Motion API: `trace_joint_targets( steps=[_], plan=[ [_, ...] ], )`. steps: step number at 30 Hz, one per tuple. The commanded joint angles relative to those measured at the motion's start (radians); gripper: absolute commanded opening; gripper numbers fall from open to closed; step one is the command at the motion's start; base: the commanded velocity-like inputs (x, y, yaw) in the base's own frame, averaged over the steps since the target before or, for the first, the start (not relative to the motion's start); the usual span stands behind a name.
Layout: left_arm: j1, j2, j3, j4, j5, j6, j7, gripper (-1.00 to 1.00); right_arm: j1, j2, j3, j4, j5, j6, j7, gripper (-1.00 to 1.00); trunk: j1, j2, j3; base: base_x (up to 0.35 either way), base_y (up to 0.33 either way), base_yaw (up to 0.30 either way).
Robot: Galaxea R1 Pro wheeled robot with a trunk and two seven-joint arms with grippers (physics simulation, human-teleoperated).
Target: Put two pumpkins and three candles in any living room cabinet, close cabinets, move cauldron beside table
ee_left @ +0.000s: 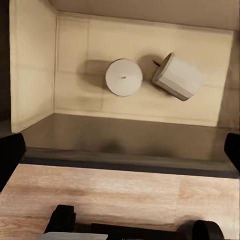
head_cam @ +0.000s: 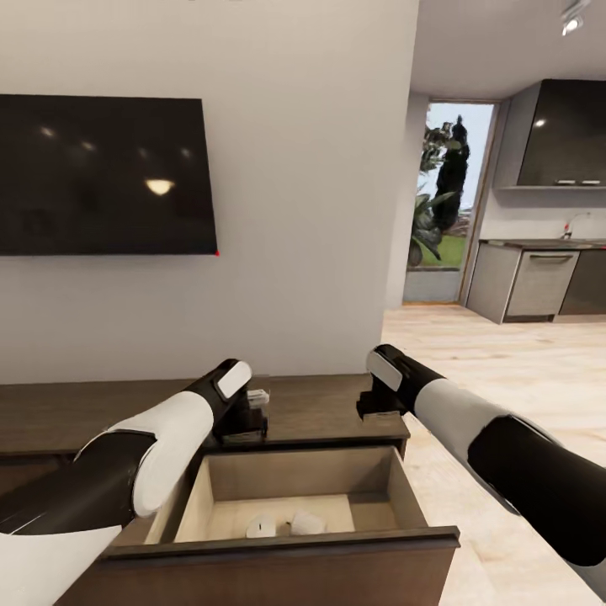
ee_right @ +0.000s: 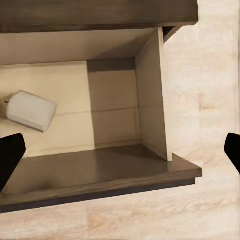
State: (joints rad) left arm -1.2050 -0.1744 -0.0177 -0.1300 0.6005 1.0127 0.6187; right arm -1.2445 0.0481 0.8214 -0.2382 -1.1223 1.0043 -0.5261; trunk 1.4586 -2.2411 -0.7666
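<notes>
Grey wall with a black TV (head_cam: 101, 172) backs the long dark cabinet (head_cam: 320, 408), whose drawer (head_cam: 421, 505) stands pulled out over the plank floor (head_cam: 505, 353); a kitchen shows beyond at the far right.

Two candles lie on the pale drawer bottom. In the left wrist view, one candle (ee_left: 123, 77) stands upright, wick up, and a second candle (ee_left: 178, 76) lies tipped on its side just beside it (close, though whether they touch is hard to say). Both sit beyond and between the left fingers (ee_left: 11, 156), which show as dark tips at either edge, spread wide and holding nothing. The left gripper (head_cam: 244, 427) hovers above the drawer's front edge.

The right fingers (ee_right: 10, 157) are likewise spread wide and empty; the tipped candle (ee_right: 31, 111) lies past the one finger, inside the drawer. The right gripper (head_cam: 376, 407) hangs over the drawer's right part near its front corner.
</notes>
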Motion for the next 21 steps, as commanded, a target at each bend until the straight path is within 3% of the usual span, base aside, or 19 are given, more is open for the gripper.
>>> trace_joint_targets(
  steps=[1,3,11,15,21],
  plan=[
    [-0.002,0.000,-0.002,-0.008,0.018,0.002,0.010,1.00,-0.003,-0.001,0.006,-0.010,-0.011,0.001,-0.008,1.00,-0.004,0.007,0.002,0.000,0.000,0.000],
    [-0.006,0.000,-0.003,-0.060,0.043,0.003,0.010,1.00,-0.009,-0.003,0.006,-0.079,-0.008,-0.003,-0.013,1.00,-0.012,0.021,0.008,0.000,0.000,0.000],
    [-0.007,0.000,-0.003,-0.113,0.048,-0.002,0.010,1.00,-0.010,0.001,0.002,-0.172,-0.008,-0.019,-0.092,1.00,-0.042,0.077,0.033,0.000,0.000,0.000],
    [-0.005,0.000,-0.002,-0.150,0.047,-0.046,0.013,1.00,-0.010,-0.002,0.003,-0.198,-0.006,-0.138,-0.105,1.00,-0.058,0.105,0.046,0.000,0.000,0.000],
    [-0.004,0.000,-0.002,-0.154,0.050,-0.247,0.006,1.00,-0.008,-0.006,0.009,-0.204,-0.004,-0.355,-0.106,1.00,-0.081,0.147,0.065,0.000,0.000,0.000]
  ],
)
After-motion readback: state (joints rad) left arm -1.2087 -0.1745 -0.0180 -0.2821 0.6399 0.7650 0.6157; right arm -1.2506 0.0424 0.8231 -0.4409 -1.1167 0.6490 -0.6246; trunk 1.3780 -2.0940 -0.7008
